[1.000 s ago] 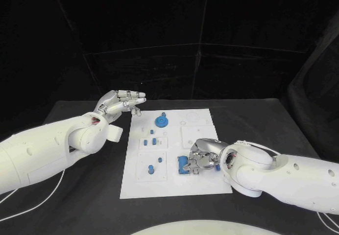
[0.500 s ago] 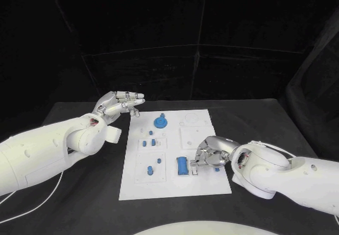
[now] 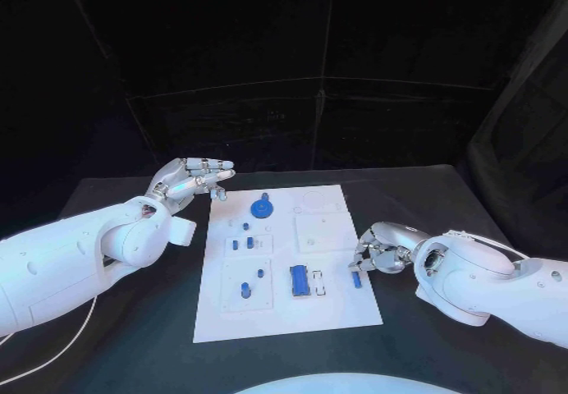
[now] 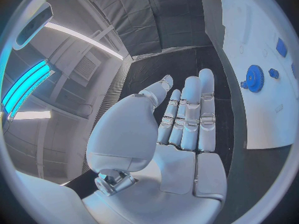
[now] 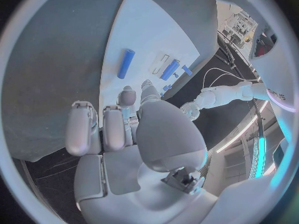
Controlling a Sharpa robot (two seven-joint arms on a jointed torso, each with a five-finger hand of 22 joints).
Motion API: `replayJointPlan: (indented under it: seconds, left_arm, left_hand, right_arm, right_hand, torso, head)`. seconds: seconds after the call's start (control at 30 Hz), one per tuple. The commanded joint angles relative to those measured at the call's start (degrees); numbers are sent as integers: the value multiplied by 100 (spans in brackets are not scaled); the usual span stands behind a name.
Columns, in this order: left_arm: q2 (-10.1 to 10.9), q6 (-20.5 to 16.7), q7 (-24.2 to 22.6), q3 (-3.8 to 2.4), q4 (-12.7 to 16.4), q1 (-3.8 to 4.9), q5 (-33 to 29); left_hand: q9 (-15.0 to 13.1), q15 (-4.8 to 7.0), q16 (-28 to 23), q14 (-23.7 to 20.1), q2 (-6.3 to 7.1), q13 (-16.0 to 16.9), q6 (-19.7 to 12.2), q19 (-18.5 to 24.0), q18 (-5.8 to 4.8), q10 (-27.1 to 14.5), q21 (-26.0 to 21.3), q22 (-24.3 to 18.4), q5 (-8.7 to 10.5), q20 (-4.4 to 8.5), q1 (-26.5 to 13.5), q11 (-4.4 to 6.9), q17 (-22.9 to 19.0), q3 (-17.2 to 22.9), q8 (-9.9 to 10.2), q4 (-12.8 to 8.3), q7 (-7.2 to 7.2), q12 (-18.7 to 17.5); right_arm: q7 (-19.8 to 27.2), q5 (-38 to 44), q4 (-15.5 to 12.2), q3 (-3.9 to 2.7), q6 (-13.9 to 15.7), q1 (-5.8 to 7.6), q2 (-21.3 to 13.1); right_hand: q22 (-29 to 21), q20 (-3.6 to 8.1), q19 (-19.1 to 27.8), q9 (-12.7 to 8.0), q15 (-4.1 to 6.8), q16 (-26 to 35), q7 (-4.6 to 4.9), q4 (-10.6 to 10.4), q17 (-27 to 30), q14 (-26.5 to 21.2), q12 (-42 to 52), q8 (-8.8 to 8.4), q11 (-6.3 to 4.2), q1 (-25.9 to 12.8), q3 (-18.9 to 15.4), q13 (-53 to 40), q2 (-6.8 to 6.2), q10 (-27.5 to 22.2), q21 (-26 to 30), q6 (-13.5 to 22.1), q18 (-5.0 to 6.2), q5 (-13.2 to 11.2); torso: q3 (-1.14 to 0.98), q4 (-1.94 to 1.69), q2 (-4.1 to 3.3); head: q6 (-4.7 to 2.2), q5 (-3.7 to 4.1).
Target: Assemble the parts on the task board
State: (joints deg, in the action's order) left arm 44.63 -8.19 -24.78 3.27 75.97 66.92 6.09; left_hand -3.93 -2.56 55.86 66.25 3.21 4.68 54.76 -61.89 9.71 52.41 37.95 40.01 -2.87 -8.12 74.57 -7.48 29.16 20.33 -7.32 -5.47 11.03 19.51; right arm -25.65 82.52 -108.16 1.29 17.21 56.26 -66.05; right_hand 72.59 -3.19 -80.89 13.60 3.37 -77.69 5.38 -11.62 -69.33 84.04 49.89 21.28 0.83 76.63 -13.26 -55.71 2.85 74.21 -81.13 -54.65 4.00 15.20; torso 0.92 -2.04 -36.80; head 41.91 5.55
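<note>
The right hand (image 3: 381, 250) sits low at the right edge of the task board (image 3: 336, 308), its fingers curled loosely inward and, as far as the head view shows, holding nothing. Just to its left, near the fingertips, a small blue peg (image 3: 356, 279) lies on the board's right margin, its long axis running near to far. Farther left lies a longer blue bar (image 3: 300, 281), also lengthwise near to far and close beside a pale slot; the right wrist view shows this bar (image 5: 126, 63) lying well ahead of the fingers. The right hand is judged far the nearer to both pieces, so any coming pick would reach leftward across the board's edge. The left hand (image 3: 190, 176) hovers off the board's far left corner with fingers straight and apart, empty, near a round blue gear (image 3: 260, 207).
</note>
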Motion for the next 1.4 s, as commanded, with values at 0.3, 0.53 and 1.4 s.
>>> replayJointPlan:
  seconds: [0.3,0.53,1.4]
  left_arm:
    - [-7,64,-22,-5,7,7,-18]
    - [-8,66,-18,-5,2,7,-18]
    - [-4,93,4,-4,0,1,-18]
  left_hand:
    - [4,-1,-31,-44,-61,-6,-52,27,77,-34,-26,-8,10,-18,-13,-2,-5,-30,-25,10,-4,13]
    - [4,-1,-31,-44,-61,-6,-52,27,77,-34,-26,-8,10,-18,-13,-2,-5,-30,-25,10,-4,13]
    - [3,-2,-30,-50,-66,-5,-51,27,77,-42,-34,-14,11,-20,-14,-3,-12,-39,-30,14,-4,26]
  right_arm:
    - [-389,742,44,0,-626,5,34]
    - [-498,849,160,1,-927,1,167]
    - [-567,1605,434,7,-1751,-14,552]
  right_hand:
    - [-16,15,-3,84,6,34,-40,-169,3,225,-53,-33,-37,-153,-196,11,-67,38,32,-181,-24,-91]
    - [-51,22,17,131,11,72,-47,-280,47,214,-106,-48,-41,-230,-287,39,-101,19,56,-186,-17,-174]
    - [-190,47,95,300,32,205,-48,280,162,181,-468,-125,-63,808,-35,258,-23,-136,163,-211,10,-332]
  torso:
    - [2,-21,-2]
    - [-2,-13,-7]
    - [5,-23,-2]
  head:
    - [-3,34]
    - [6,20]
    - [51,-6]
